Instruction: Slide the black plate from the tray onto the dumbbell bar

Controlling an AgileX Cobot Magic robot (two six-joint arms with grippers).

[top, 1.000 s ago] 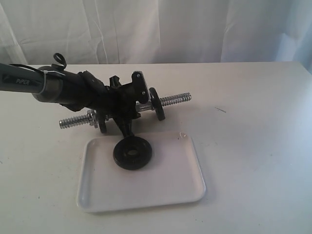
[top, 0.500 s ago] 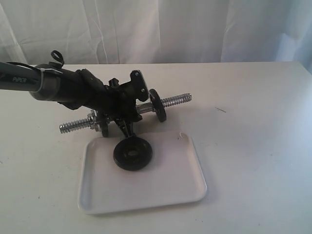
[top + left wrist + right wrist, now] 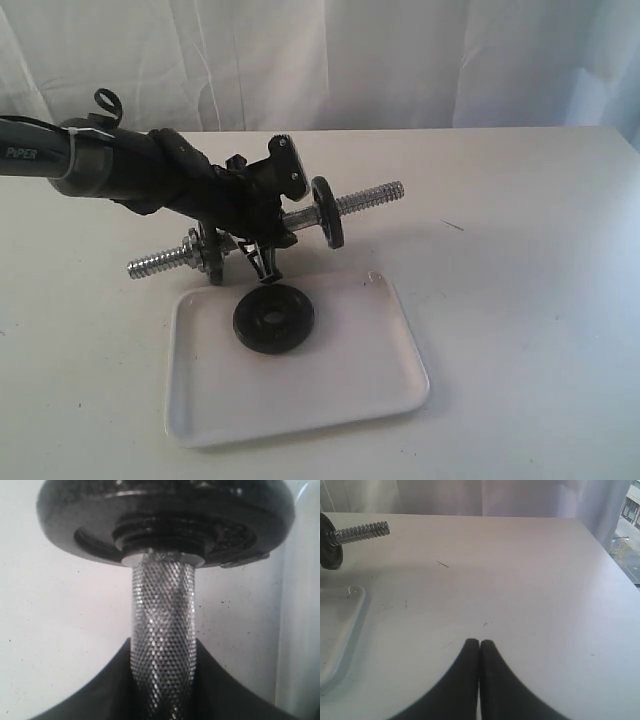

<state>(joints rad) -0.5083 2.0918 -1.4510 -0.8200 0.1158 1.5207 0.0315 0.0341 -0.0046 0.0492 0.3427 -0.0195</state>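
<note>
One black plate (image 3: 273, 320) lies flat on the white tray (image 3: 360, 380), near its far edge. Just behind the tray is the dumbbell bar (image 3: 370, 200), tilted with its right threaded end higher. My left gripper (image 3: 263, 268) is shut on the bar's knurled middle (image 3: 162, 630), its fingertips pointing down just above the plate. Two more black discs sit on the bar, one right of the grip (image 3: 327, 212) and one left of it (image 3: 210, 255). My right gripper (image 3: 479, 642) is shut and empty over bare table, outside the exterior view.
The white table (image 3: 520, 300) stretches right of the tray. A white curtain (image 3: 400, 60) hangs behind it. The right wrist view shows the bar's threaded end (image 3: 362, 531), a disc (image 3: 330, 540) and a tray corner (image 3: 340, 625) far from the right gripper.
My left gripper has carried the bar slightly right and upward, its right end rising. The plate on the tray stays flat. The right gripper's earlier state is not shown.
</note>
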